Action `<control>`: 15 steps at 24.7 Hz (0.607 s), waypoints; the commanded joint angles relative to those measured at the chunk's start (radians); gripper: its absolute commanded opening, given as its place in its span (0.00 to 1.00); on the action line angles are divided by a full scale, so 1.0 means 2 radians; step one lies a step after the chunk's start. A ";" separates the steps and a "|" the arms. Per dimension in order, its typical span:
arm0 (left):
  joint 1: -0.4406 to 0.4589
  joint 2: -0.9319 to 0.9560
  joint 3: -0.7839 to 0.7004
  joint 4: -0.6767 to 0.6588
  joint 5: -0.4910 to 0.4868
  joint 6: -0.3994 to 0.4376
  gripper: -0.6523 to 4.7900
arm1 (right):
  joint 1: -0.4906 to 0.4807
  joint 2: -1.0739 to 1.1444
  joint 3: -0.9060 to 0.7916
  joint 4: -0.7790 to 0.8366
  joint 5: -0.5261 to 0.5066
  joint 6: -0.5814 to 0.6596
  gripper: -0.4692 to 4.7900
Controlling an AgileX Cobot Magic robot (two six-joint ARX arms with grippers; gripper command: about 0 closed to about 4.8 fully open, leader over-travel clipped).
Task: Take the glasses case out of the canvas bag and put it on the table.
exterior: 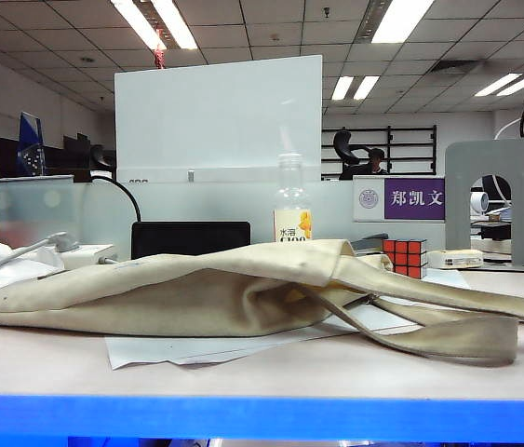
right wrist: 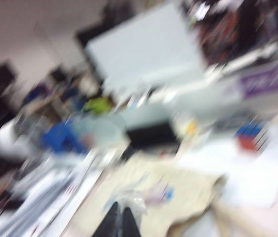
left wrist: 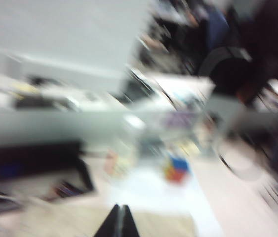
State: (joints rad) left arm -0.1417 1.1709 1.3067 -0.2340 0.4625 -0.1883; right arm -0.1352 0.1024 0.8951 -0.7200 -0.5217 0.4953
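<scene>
With my left hand point(left wrist: 118, 222) and right hand point(right wrist: 117, 222) both pinched closed and empty above the canvas bag point(exterior: 196, 289) on the surface point(exterior: 271, 368), I judged the unseen glasses case still inside, so opening came next.

Rubik's cube point(exterior: 405, 257) and bottle point(exterior: 291, 201) just behind canvas bag point(exterior: 206, 289).

**Beige bag, pale counter, blue edge**

The canvas bag point(exterior: 215, 289) is beige with a pink and blue print, its straps point(exterior: 448, 331) the same shade. The counter point(exterior: 243, 368) is pale beige-pink with a bright blue front edge. White paper sheets point(exterior: 196, 349) lie under the bag. The cube point(exterior: 404, 257) shows red squares in a black grid. The bottle point(exterior: 291, 209) is clear with a white and orange-yellow label. Both the left pincer point(left wrist: 119, 222) and the right pincer point(right wrist: 117, 219) are black.
</scene>
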 commanded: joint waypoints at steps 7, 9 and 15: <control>-0.196 0.086 0.057 -0.184 -0.031 0.117 0.11 | 0.006 0.080 0.007 0.006 -0.179 -0.011 0.07; -0.221 0.097 0.057 -0.204 -0.048 0.118 0.11 | 0.019 0.081 0.007 0.009 -0.180 -0.009 0.07; -0.283 0.140 0.057 -0.266 -0.055 0.122 0.11 | 0.061 0.083 0.007 -0.098 -0.140 -0.073 0.07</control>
State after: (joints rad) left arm -0.6888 1.4368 1.4170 -0.7227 0.3511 0.0521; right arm -0.0277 0.2661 0.9092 -0.8288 -0.8215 0.4309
